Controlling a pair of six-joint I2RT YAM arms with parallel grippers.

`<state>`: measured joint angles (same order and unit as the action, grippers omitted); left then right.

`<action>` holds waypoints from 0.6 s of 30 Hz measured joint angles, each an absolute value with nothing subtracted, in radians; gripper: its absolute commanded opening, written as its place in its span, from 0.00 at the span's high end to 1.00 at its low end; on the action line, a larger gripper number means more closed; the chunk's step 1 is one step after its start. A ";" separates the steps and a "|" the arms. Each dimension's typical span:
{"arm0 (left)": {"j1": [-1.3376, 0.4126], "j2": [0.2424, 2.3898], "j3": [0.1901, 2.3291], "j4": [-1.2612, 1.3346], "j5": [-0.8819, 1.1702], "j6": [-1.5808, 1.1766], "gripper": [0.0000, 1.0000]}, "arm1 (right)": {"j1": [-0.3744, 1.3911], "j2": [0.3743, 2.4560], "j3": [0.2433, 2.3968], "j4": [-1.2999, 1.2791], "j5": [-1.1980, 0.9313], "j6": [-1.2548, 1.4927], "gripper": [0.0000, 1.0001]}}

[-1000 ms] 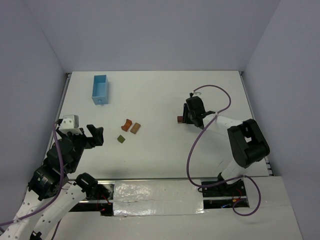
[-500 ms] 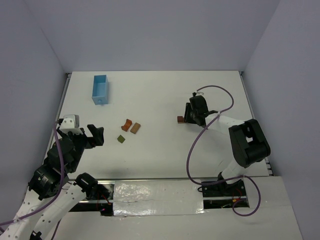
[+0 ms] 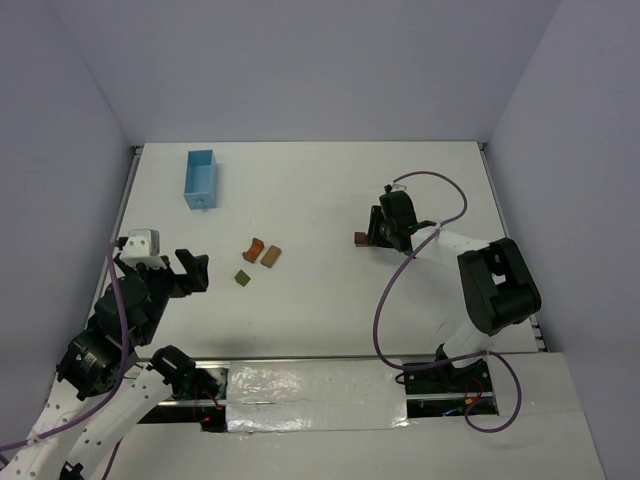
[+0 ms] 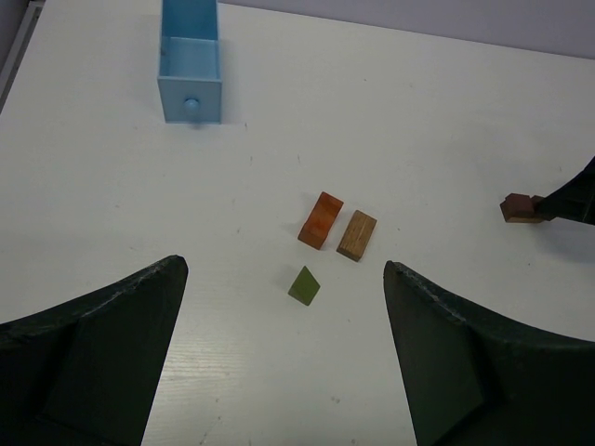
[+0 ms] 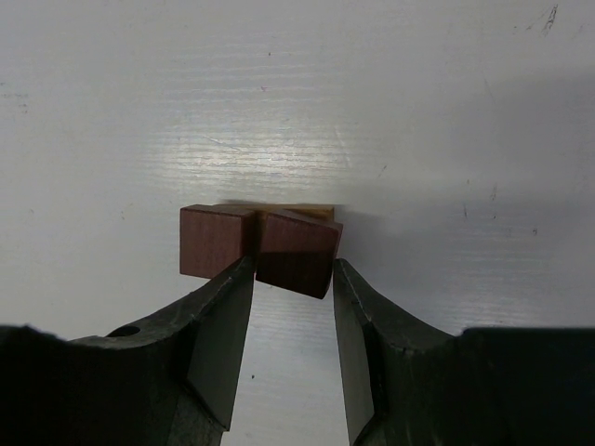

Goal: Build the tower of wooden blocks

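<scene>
A light blue box [image 3: 201,178] lies flat on the white table [image 3: 310,310], an open-topped rectangle with its long sides running from far to near. A small round knob [image 4: 191,105] of the same blue sticks out from its near short face. The tabletop spreads from the box mostly to the right and toward the near side. Just left of the box a thin grey rail [image 3: 127,205] edges the table, with a pale lavender wall [image 3: 70,150] rising beyond it. Another such wall [image 3: 320,70] stands behind the box, and a shiny crinkled strip [image 3: 310,385] runs well apart on the near side
</scene>
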<state>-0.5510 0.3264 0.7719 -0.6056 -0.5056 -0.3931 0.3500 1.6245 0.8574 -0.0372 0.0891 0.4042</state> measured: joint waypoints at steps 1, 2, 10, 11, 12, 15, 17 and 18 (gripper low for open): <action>-0.551 0.326 0.772 -0.606 -0.503 -0.393 0.01 | 0.350 1.625 0.857 -0.037 0.089 0.404 0.53; -0.551 0.326 0.772 -0.606 -0.502 -0.393 0.01 | 0.350 1.625 0.857 -0.038 0.089 0.404 0.53; -0.551 0.332 0.772 -0.605 -0.495 -0.392 0.01 | 0.350 1.624 0.857 -0.038 0.089 0.395 0.47; -0.551 0.335 0.772 -0.605 -0.493 -0.392 0.00 | 0.350 1.623 0.858 -0.038 0.089 0.394 0.43; -0.551 0.338 0.772 -0.605 -0.493 -0.392 0.01 | 0.350 1.622 0.858 -0.038 0.088 0.392 0.30; -0.551 0.343 0.772 -0.604 -0.492 -0.392 0.01 | 0.349 1.612 0.857 -0.039 0.072 0.381 0.23; -0.551 0.345 0.772 -0.604 -0.492 -0.392 0.01 | 0.349 1.599 0.858 -0.039 0.067 0.381 0.18; -0.551 0.345 0.772 -0.604 -0.492 -0.391 0.01 | 0.349 1.591 0.857 -0.039 0.066 0.379 0.10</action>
